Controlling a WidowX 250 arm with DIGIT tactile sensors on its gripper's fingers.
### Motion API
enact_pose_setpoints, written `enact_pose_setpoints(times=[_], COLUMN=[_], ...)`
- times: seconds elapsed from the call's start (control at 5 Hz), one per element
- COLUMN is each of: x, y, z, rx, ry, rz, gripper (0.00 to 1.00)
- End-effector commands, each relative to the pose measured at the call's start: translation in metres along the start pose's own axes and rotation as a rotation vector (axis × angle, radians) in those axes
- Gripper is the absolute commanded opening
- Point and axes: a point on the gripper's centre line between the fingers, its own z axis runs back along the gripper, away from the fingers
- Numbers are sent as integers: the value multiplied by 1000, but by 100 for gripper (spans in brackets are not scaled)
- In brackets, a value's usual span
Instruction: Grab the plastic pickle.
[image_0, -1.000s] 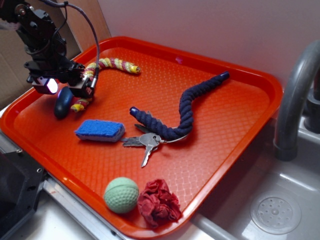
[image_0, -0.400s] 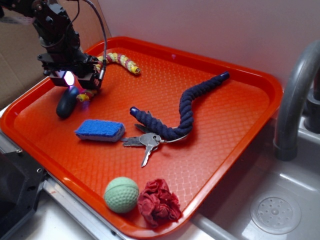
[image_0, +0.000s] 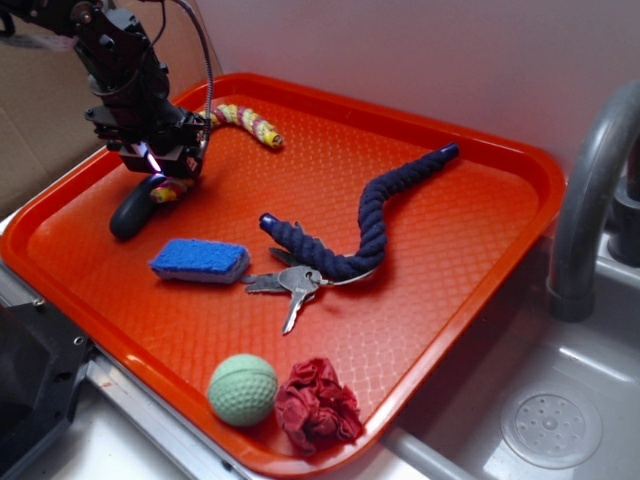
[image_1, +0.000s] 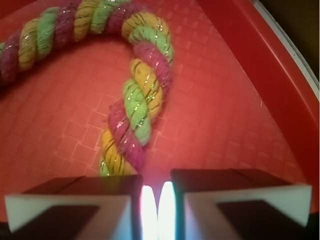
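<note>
The plastic pickle (image_0: 128, 210), a small dark oval, lies on the orange tray (image_0: 430, 240) near its left rim. It is out of the wrist view. My gripper (image_0: 160, 176) hangs low just right of the pickle's upper end, over the near end of the yellow-and-pink striped rope (image_0: 240, 121). In the wrist view the gripper (image_1: 156, 186) is shut, its lit pads pressed together with nothing between them. The striped rope (image_1: 136, 102) curls directly ahead of the fingertips.
A blue sponge (image_0: 200, 260) lies just below the pickle. A dark blue rope (image_0: 370, 215), keys (image_0: 290, 285), a pale green ball (image_0: 243, 389) and a red cloth wad (image_0: 318, 405) share the tray. The tray rim (image_1: 280, 85) runs close on the right; a sink and faucet (image_0: 590, 190) stand across the tray from it.
The gripper has moved only a little, near the pickle's upper end and the striped rope's end. The rope's near end has shifted right and toward the back, and the pickle has turned a little; the other things lie where they were.
</note>
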Motion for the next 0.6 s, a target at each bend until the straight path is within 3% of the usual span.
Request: enact_pose_setpoints(times=[0.0, 0.2, 0.4], x=[-34, -58, -70], y=[15, 3, -4], z=[-12, 24, 75], rx=[12, -73, -139], ry=[135, 138, 103], rz=[-12, -83, -144], gripper=[0, 0, 0])
